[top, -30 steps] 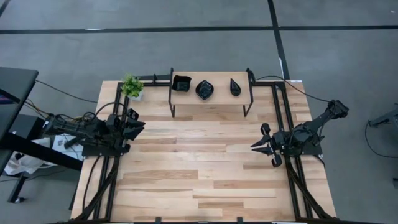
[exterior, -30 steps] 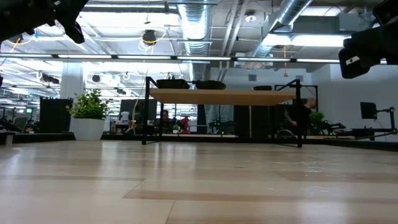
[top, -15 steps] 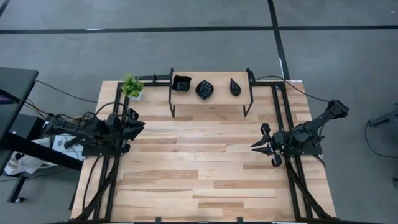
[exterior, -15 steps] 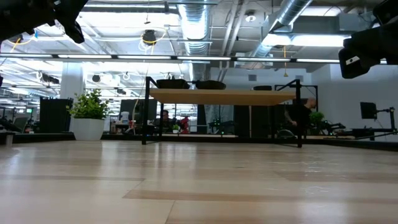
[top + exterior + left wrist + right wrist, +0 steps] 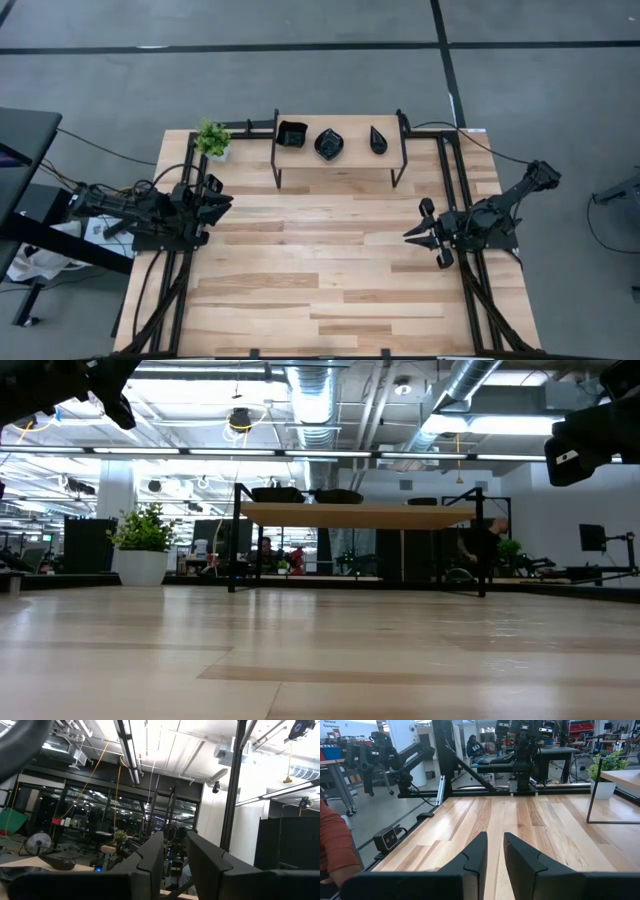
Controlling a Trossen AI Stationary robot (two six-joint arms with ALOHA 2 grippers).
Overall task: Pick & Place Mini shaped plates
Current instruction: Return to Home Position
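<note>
Three mini shaped plates, glossy black, stand in a row on a raised wooden shelf [image 5: 340, 162] at the table's far side: a square one [image 5: 292, 132], a rounded flower one [image 5: 329, 143] and a teardrop one [image 5: 377, 139]. In the low view all three of them [image 5: 277, 494] [image 5: 337, 496] show on the shelf top. My left gripper [image 5: 228, 203] [image 5: 175, 851] hovers at the table's left edge, pointing toward the middle, open by a narrow gap with nothing in it. My right gripper [image 5: 408, 236] [image 5: 495, 846] hovers at the right side, pointing left, also narrowly open and holding nothing.
A small green potted plant [image 5: 212, 139] [image 5: 143, 540] stands at the far left corner beside the shelf's black frame. Black rails run along both table sides. Bare wooden tabletop [image 5: 320, 260] lies between the arms. A person's red sleeve [image 5: 335, 850] shows beyond the table edge.
</note>
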